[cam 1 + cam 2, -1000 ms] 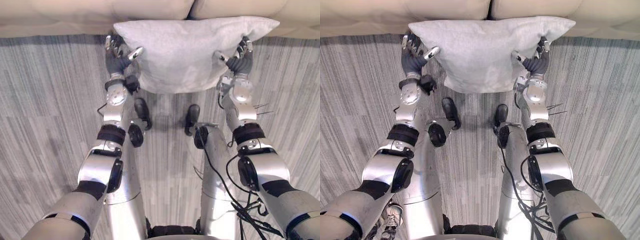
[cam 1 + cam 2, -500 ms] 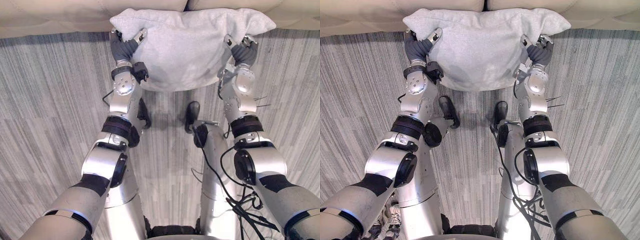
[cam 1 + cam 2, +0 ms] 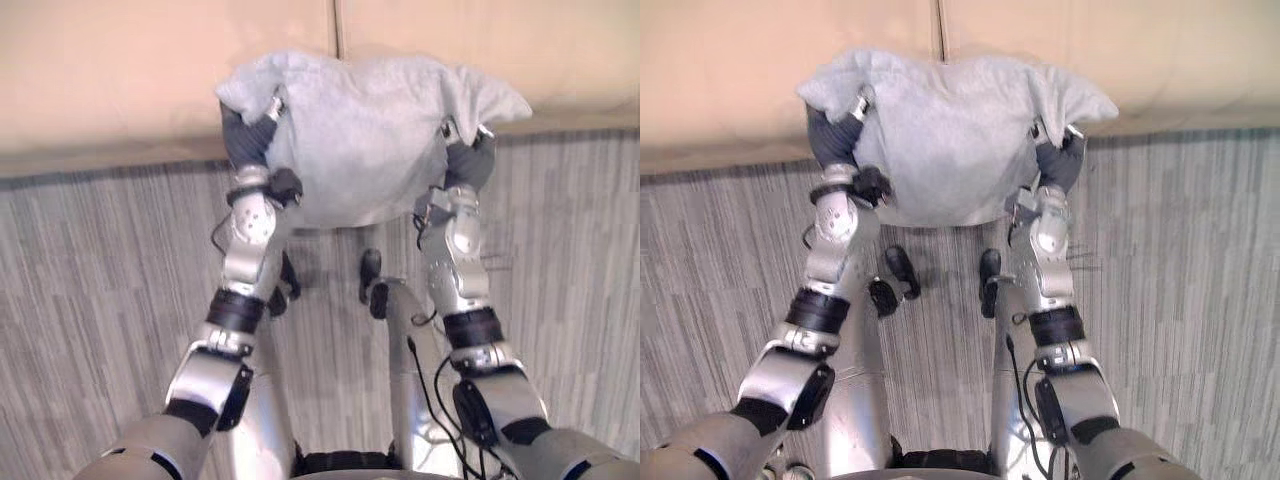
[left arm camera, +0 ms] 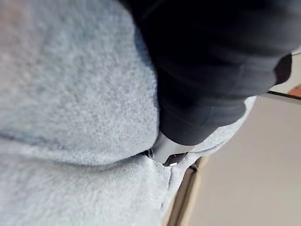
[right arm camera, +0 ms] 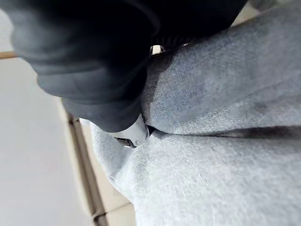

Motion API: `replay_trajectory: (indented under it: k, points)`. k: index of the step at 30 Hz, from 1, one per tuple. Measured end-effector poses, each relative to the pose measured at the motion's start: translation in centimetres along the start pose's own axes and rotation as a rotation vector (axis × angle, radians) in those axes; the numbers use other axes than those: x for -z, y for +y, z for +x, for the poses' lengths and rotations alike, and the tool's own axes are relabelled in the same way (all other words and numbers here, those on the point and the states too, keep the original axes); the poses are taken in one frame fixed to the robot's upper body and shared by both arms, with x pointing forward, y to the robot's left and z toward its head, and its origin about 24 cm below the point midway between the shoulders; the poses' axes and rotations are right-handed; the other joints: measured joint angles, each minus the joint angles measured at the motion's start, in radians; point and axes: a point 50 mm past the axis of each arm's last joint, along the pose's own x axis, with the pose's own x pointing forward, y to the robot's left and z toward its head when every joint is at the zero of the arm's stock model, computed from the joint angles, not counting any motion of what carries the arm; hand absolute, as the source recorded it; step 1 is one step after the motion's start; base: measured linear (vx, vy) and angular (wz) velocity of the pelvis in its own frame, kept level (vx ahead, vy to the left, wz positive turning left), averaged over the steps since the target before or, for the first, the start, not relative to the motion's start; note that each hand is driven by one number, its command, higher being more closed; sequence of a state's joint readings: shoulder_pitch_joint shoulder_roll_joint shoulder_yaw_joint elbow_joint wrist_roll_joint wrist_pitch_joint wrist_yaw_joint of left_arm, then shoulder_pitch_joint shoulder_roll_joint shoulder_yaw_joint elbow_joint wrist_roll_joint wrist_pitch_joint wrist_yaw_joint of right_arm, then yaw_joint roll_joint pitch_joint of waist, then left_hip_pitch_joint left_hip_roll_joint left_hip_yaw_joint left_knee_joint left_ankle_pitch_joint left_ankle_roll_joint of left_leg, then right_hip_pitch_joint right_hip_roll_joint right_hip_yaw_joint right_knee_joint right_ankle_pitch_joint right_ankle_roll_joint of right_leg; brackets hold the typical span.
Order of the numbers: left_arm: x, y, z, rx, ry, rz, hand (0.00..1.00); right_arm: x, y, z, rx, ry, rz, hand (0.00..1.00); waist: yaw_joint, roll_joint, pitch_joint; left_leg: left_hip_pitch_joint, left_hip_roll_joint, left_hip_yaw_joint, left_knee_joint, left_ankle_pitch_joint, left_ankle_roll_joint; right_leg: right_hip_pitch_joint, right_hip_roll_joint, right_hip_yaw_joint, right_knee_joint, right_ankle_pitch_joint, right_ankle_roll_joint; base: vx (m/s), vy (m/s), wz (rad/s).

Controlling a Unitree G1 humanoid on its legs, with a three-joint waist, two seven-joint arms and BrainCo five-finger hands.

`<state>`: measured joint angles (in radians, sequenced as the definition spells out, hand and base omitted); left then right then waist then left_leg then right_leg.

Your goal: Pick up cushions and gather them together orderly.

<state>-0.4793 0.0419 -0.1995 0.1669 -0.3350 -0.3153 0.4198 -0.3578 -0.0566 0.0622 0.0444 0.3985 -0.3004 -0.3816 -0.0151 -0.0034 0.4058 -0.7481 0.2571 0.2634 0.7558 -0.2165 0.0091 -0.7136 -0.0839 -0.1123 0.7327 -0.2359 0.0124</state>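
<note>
- The grey cushion [image 3: 365, 140] is up off the floor [image 3: 100, 290], carried between both arms in front of the beige sofa [image 3: 150, 80].
- The left hand [image 3: 248, 138] clamps the cushion's left edge. Its thumb lies over the front face and the fingers go round behind. In the left wrist view a silver fingertip [image 4: 165, 151] is sunk into a fold of the fabric.
- It's the same story on the right hand [image 3: 468, 160], which is pinching the right edge with a fingertip [image 5: 129, 136] buried in a crease.
- The cushion bulges in the middle and its top corners flop outward, so the squeeze looks firm. I'd hold that pressure even on both sides, because easing one side would likely let the cushion swing or slip.
- As I read it, the step is the carry to the sofa. Best to keep the two wrists level so the cushion arrives square.
- The sofa's seam [image 3: 335, 25] sits just behind the cushion's top and makes a handy line to set it against.
- Lower until the sofa takes the weight, then spread both hands together.
</note>
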Motion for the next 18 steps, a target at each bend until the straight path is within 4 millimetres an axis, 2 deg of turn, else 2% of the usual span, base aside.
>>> replay_trajectory:
  k: [2, 3, 6, 7, 10, 13, 16, 18]
  points:
    - [0.9, 1.2, -1.8, -0.023, 0.037, 0.036, 1.00, 0.3, -0.4, -1.8, -0.033, 0.022, -0.019, 1.00, 0.000, -0.005, -0.035, 0.101, -0.018, 0.016, -0.073, 0.000, 0.000, 0.095, -0.004, 0.000, -0.068, 0.003, 0.007, 0.22, 0.018, 0.01]
    - [1.6, 2.2, -3.5, -0.044, 0.071, 0.055, 1.00, 0.5, -0.7, -3.3, -0.054, 0.048, -0.029, 1.00, 0.001, -0.006, -0.076, 0.156, -0.027, 0.027, -0.119, 0.001, -0.002, 0.151, -0.003, 0.000, -0.123, 0.007, 0.014, 0.20, 0.030, -0.01]
    - [2.8, 3.3, -6.1, -0.063, 0.142, 0.078, 1.00, 1.3, -1.5, -5.4, -0.072, 0.102, -0.069, 1.00, 0.002, -0.006, -0.125, 0.252, -0.051, 0.037, -0.211, 0.009, -0.015, 0.248, -0.004, 0.002, -0.217, 0.023, 0.033, 0.19, 0.036, -0.02]
    - [3.5, 4.0, -7.7, -0.073, 0.190, 0.103, 1.00, 1.9, -2.0, -6.4, -0.078, 0.144, -0.082, 1.00, 0.000, -0.006, -0.157, 0.295, -0.066, 0.039, -0.261, 0.018, -0.026, 0.292, -0.004, 0.006, -0.275, 0.040, 0.036, 0.19, 0.050, -0.04]
    - [4.3, 5.3, -9.7, -0.062, 0.258, 0.155, 1.00, 2.9, -2.5, -7.1, -0.099, 0.200, -0.109, 1.00, -0.004, -0.004, -0.180, 0.371, -0.089, 0.049, -0.350, 0.043, -0.026, 0.379, 0.000, 0.013, -0.403, 0.093, 0.047, 0.19, 0.047, -0.10]
    - [4.7, 6.0, -10.9, -0.086, 0.300, 0.167, 1.00, 3.3, -2.2, -7.5, -0.142, 0.226, -0.119, 1.00, -0.003, -0.006, -0.188, 0.414, -0.101, 0.063, -0.379, 0.043, -0.026, 0.424, 0.002, 0.036, -0.457, 0.113, 0.054, 0.12, 0.056, -0.24]
    - [4.9, 6.5, -12.0, -0.088, 0.330, 0.171, 1.00, 3.3, -2.0, -7.6, -0.174, 0.230, -0.124, 1.00, -0.001, -0.006, -0.188, 0.462, -0.119, 0.061, -0.388, 0.021, -0.025, 0.444, -0.008, 0.058, -0.440, 0.112, 0.061, 0.09, 0.067, -0.24]
    - [5.1, 6.6, -12.7, -0.087, 0.358, 0.177, 1.00, 3.5, -2.1, -7.6, -0.194, 0.231, -0.161, 1.00, -0.003, -0.007, -0.187, 0.504, -0.117, 0.060, -0.362, -0.036, -0.021, 0.427, -0.020, 0.064, -0.308, 0.081, 0.107, 0.06, 0.090, -0.19]
